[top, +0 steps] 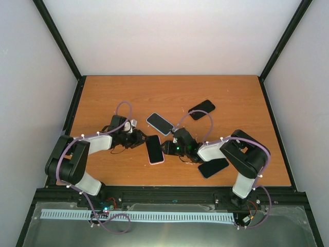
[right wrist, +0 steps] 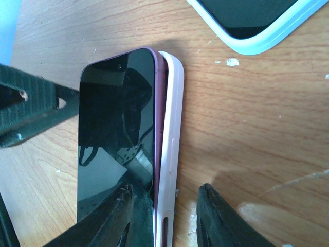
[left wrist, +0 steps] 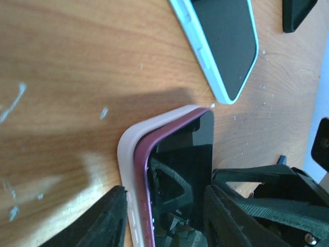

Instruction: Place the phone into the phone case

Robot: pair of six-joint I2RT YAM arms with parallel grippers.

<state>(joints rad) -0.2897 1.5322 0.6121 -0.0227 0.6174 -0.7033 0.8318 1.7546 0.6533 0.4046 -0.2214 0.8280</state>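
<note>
A purple-edged phone [top: 154, 149] with a dark screen lies partly in a pale pink case [top: 156, 162] at the table's near middle. In the right wrist view the phone [right wrist: 115, 103] stands proud of the case's side wall [right wrist: 172, 103]. The left wrist view shows the same raised purple edge of the phone [left wrist: 190, 139] above the case [left wrist: 126, 149]. My left gripper [top: 141, 140] [left wrist: 164, 193] straddles the phone's end with its fingers apart. My right gripper [top: 167, 147] [right wrist: 167, 190] is open, with one finger over the screen and the other on the table beside the case.
A phone in a light blue case [top: 160, 123] [left wrist: 226, 41] [right wrist: 257, 20] lies just beyond the pink one. A black phone [top: 201, 109] lies further back on the right. Another black phone [top: 213, 167] lies under the right arm near the front edge.
</note>
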